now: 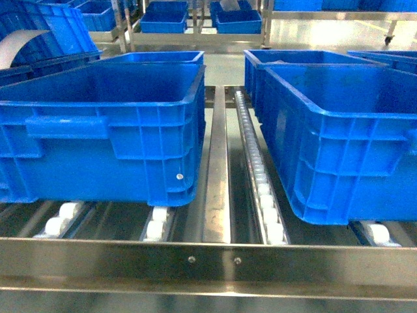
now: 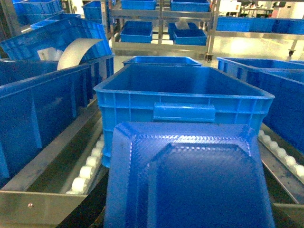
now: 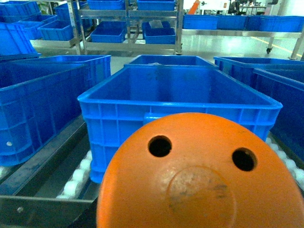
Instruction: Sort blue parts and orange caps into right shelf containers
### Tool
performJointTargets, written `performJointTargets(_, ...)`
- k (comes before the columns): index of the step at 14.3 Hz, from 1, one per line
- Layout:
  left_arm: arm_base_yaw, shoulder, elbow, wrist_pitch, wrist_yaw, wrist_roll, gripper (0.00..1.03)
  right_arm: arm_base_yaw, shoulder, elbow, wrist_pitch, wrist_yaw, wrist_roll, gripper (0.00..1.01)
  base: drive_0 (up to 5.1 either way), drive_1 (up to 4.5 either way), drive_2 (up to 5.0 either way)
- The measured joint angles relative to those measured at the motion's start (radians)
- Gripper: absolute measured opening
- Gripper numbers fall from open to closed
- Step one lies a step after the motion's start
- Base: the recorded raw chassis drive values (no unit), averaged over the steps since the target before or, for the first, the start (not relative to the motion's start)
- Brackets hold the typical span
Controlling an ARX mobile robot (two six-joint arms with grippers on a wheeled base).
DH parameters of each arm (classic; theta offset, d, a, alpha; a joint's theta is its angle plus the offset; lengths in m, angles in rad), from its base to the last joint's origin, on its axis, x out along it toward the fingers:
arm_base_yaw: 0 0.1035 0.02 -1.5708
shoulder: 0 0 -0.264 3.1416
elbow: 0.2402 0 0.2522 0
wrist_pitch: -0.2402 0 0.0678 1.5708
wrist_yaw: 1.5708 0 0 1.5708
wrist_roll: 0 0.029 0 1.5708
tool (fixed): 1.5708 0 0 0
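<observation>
With the orange cap (image 3: 202, 173) filling the right wrist view at 6 o'clock and the blue part (image 2: 190, 175) likewise on the left, each should clear its blue crate's (image 3: 180, 107) near rim before release; no fingers show, so their grip cannot be told.

I find no writing, label, brand or number that I can read in any of my three views. The blue crates (image 1: 104, 130), the metal rail (image 1: 208, 267) and the orange cap (image 3: 202, 175) in front of my right wrist camera bear none.
</observation>
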Motion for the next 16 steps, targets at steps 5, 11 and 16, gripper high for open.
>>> performJointTargets(5,0.0,0.0,0.0,0.002,0.0,0.0,0.43,0.0,0.0,0.0,0.0,0.0,0.0,0.44,0.0,4.18,-4.2)
performJointTargets(11,0.0,0.0,0.0,0.001,0.0,0.0,0.43,0.0,0.0,0.0,-0.001,0.0,0.0,0.44,0.0,0.71,-0.7)
performJointTargets(16,0.0,0.0,0.0,0.0,0.0,0.0,0.43,0.0,0.0,0.0,0.0,0.0,0.0,0.44,0.0,0.0,0.0)
